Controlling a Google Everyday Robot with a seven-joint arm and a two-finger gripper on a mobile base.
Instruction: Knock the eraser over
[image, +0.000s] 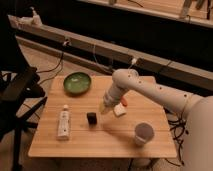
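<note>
The eraser (91, 118) is a small black cube standing upright on the wooden table (100, 140), near its middle. My gripper (104, 108) hangs at the end of the white arm, just right of and slightly behind the eraser, close to it. I see no contact between them. A white flat block (119, 110) and an orange piece (124, 101) lie right of the gripper.
A green bowl (77, 83) sits at the table's back left. A white tube (63, 122) lies at the left. A paper cup (144, 133) stands at the front right. A black office chair (17, 95) is left of the table. Cables run behind.
</note>
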